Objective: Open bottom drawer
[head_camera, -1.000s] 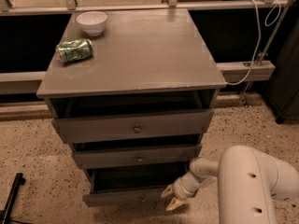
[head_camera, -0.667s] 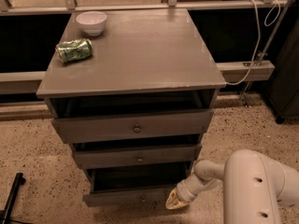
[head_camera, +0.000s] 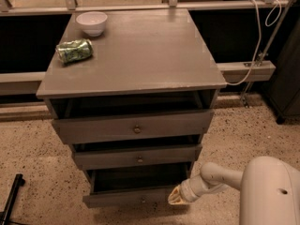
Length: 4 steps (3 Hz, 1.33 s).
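1. Bottom drawer (head_camera: pixel 123 200): lowest of three in a grey-brown wooden cabinet (head_camera: pixel 209 108). It stands partly drawn out, its front further forward than the two fronts above, so its dark inside shows from above. The front is shallow and flat, with a small round knob (head_camera: pixel 143 200) at its centre.
2. Pincer (head_camera: pixel 175 197): pale yellowish tip low in the view, at the right end of that drawer's front, touching it or just beside it. Whether it is released or clenched shut, I cannot tell, but it holds nothing.
3. Arm (head_camera: pixel 220 177): white, entering from the lower right and reaching leftward to the pincer, with a bulky rounded white housing (head_camera: pixel 272 193) in the corner.
4. Middle drawer (head_camera: pixel 103 159): like knob at centre, with a dark gap above its front.
5. Top drawer (head_camera: pixel 93 128): taller front with a centre knob and a dark opening above it.
6. Surface (head_camera: pixel 150 50): the cabinet's flat grey top.
7. Bowl (head_camera: pixel 92 22): white and upright, at the back left of the surface.
8. Drink can (head_camera: pixel 74 51): green, dented, lying on its side near the left edge, in front of the bowl and apart from it.
9. Cable (head_camera: pixel 257 36): white, hanging at the right, beyond the cabinet.
10. Floor (head_camera: pixel 33 149): speckled, with a black bar (head_camera: pixel 11 198) at lower left.
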### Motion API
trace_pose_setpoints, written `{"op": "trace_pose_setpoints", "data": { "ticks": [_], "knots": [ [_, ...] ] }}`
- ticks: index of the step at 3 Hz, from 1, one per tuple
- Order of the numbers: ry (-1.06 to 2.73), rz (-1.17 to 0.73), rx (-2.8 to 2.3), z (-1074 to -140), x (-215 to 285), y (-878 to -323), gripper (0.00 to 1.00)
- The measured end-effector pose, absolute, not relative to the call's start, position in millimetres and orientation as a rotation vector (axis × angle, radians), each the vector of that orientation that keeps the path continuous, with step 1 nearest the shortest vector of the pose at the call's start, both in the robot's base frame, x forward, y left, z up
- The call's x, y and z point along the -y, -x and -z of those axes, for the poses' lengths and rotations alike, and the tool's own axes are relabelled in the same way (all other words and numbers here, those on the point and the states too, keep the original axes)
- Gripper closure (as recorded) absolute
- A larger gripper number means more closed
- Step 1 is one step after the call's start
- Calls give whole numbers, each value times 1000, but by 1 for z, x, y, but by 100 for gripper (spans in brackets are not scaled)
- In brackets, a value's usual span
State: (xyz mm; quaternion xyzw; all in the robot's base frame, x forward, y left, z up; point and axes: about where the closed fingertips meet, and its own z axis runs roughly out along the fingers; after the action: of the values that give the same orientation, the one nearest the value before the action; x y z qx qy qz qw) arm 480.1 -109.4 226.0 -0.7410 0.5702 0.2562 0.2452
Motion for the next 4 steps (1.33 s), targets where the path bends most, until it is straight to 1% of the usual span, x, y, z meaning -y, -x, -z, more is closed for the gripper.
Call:
{"op": "trace_pose_setpoints", "data": {
  "ticks": [1, 2, 3, 4],
  "knots": [
    [1952, -560, -1573, -218, 103, -507, 28],
    [1907, -484, -1610, -205, 103, -525, 5],
    [1891, -470, -1653, -184, 103, -535, 0],
    [1926, -468, -1693, -160, 97, -546, 25]
  ]
}}
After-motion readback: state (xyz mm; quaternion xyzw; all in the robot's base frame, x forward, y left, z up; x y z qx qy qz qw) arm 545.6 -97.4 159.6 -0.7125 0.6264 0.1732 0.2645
